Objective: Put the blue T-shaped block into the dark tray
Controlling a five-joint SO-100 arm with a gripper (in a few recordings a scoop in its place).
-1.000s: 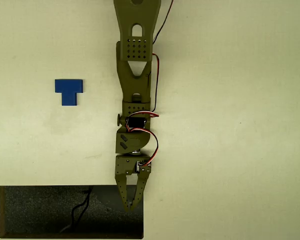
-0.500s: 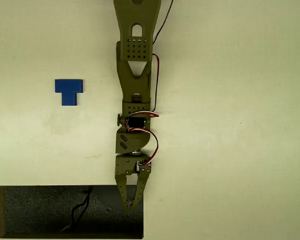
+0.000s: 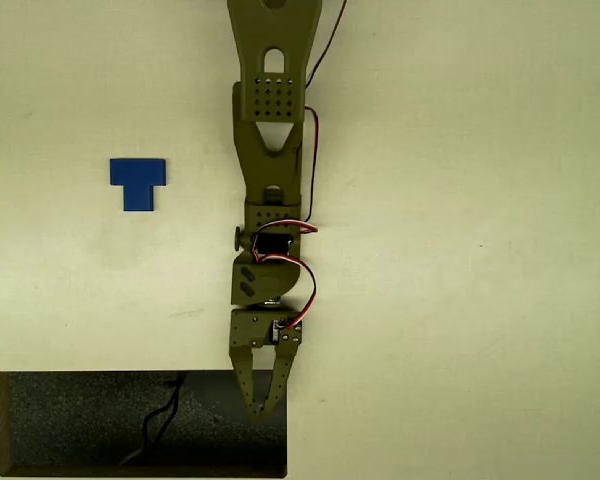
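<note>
In the overhead view the gripper has its two olive-green fingers drawn together to a single point, clenched with nothing between them; the tips hang over the right end of the dark tray, close to its right edge; above the fingers the gripper body carries a small servo with red and white wires looping up along the right side of the arm; the olive-green arm runs almost straight up the picture from the gripper to the top edge, its links stacked in a line, a thin cable trailing off at the upper right; the dark tray lies along the bottom of the picture at the left, long axis running left to right, its floor speckled and its edges bevelled, with a thin black squiggle mark near the middle of the floor; the blue T-shaped block lies flat on the pale table, well apart from the gripper and well above the tray, off to the left of the arm; its wide bar runs left to right along the top, and its short stem points down the picture, toward the tray; the block touches nothing but the table
</note>
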